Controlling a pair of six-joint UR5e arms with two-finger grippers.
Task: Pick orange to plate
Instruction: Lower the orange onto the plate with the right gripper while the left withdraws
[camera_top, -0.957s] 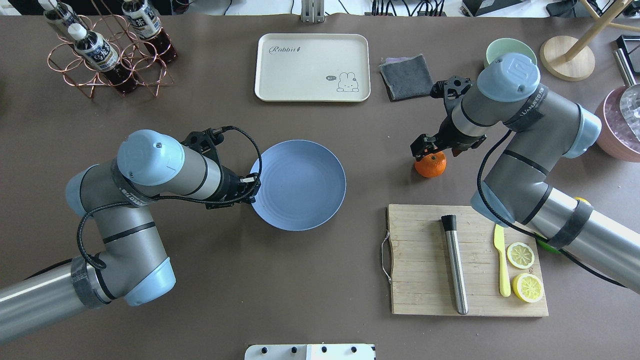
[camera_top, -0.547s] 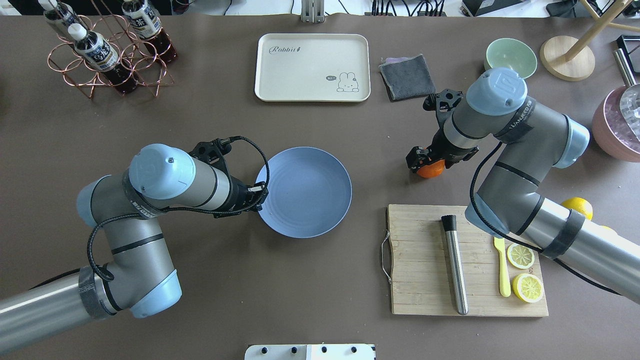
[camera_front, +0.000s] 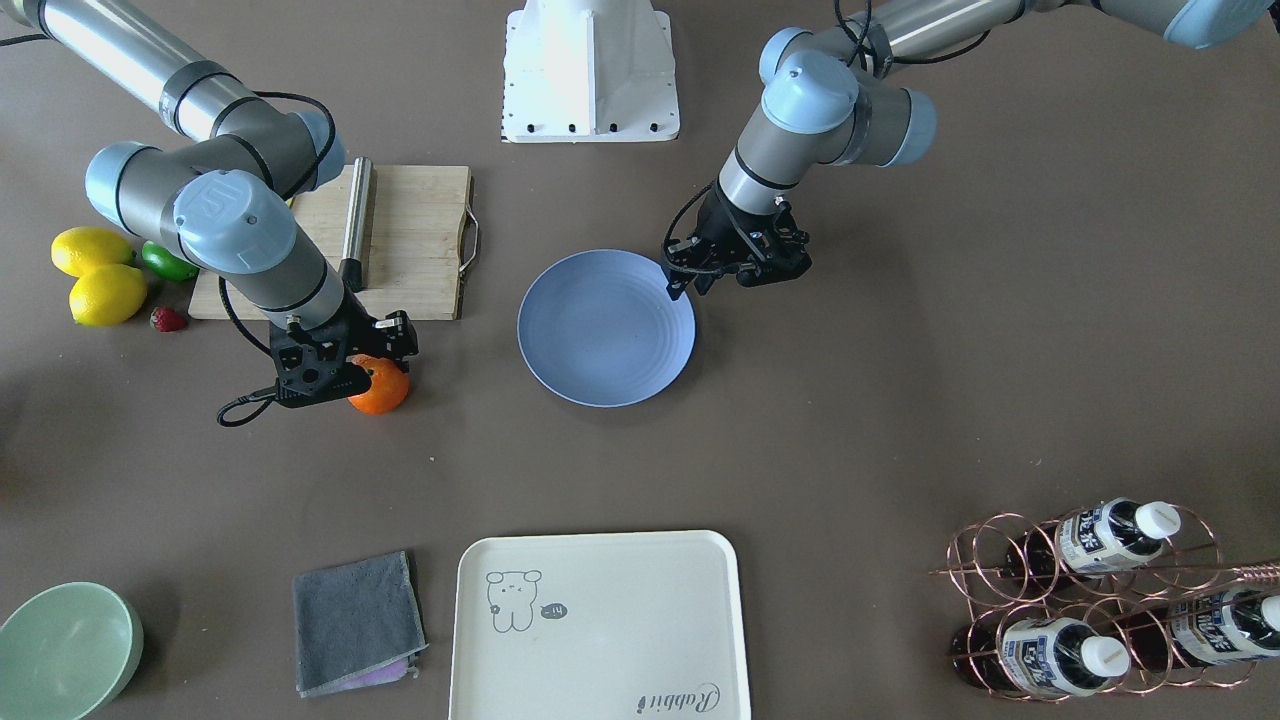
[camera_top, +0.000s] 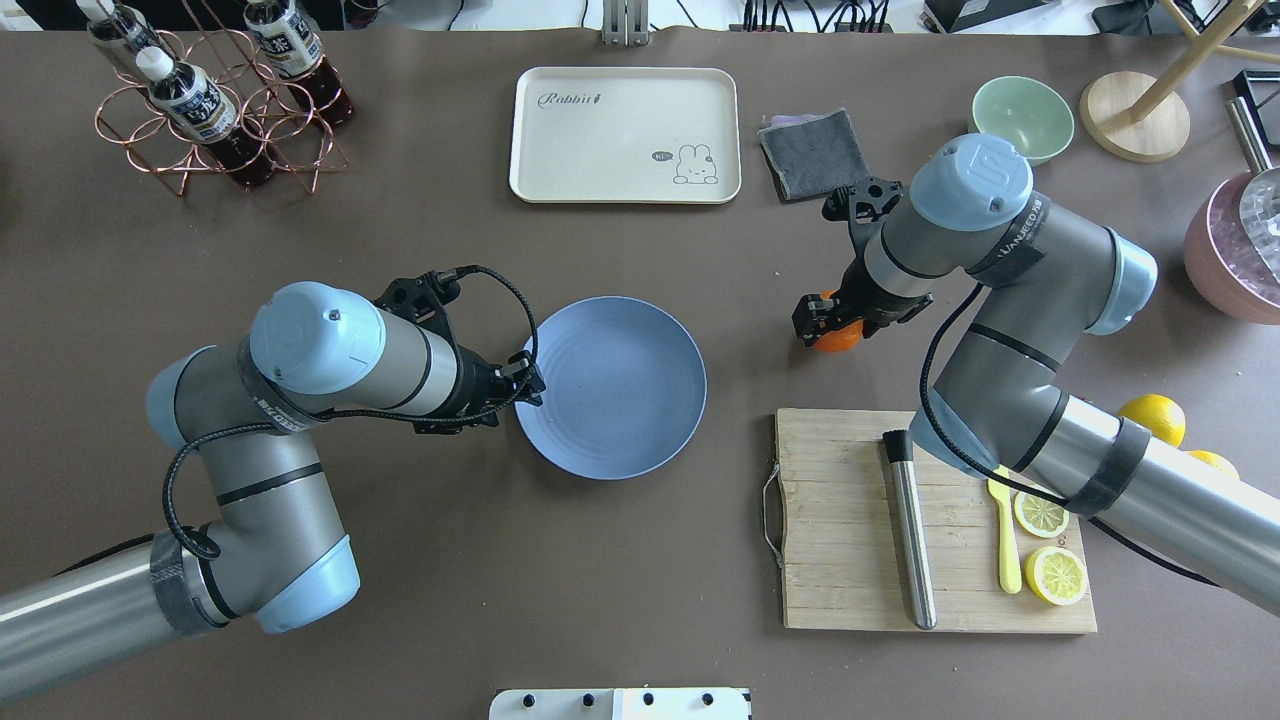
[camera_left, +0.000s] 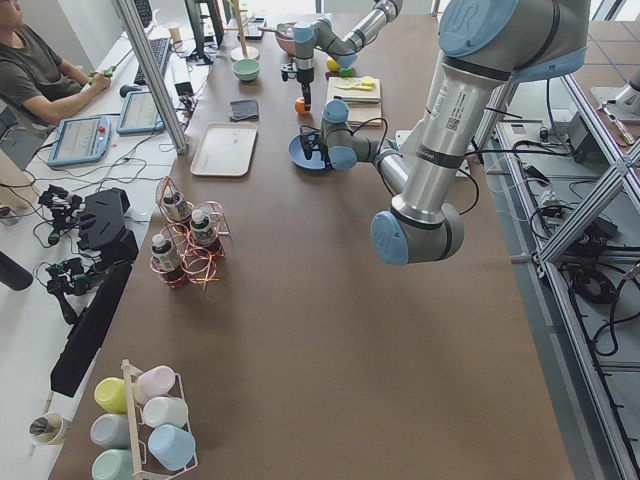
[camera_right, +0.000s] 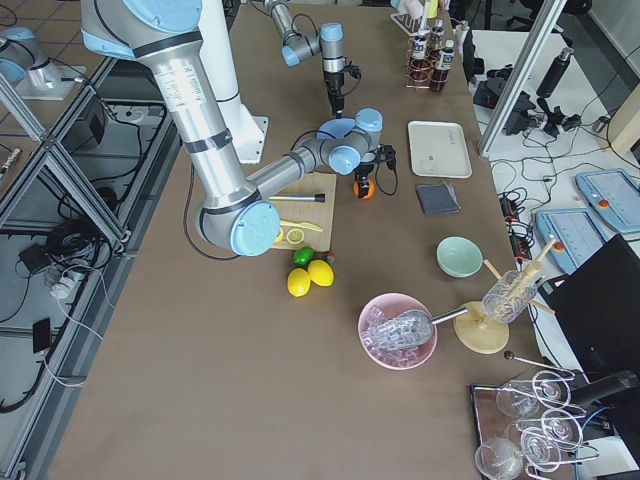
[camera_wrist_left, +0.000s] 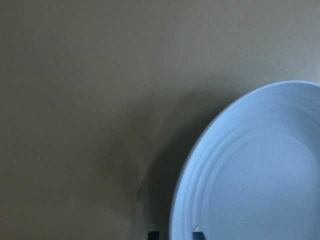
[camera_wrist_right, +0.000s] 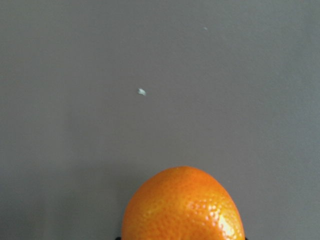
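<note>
Pinching the orange: right pincer beside the cutting board

The brown desk (camera_top: 640, 620) carries everything. On it the wooden cutting board (camera_top: 840, 560) lies on the robot's right side, and the blue plate (camera_top: 620, 390) is near the middle, well apart from the board. The left pincer (camera_top: 525, 385) is at the plate's rim on the robot's left side; the left wrist view shows a fingertip on either side of that rim, not pinching it. The right pincer (camera_top: 822, 325) is closed around the orange (camera_front: 385, 392), which peeks out beneath it, just beyond the board's far corner and apart from the plate — whether the fruit touches the desk cannot be told
</note>
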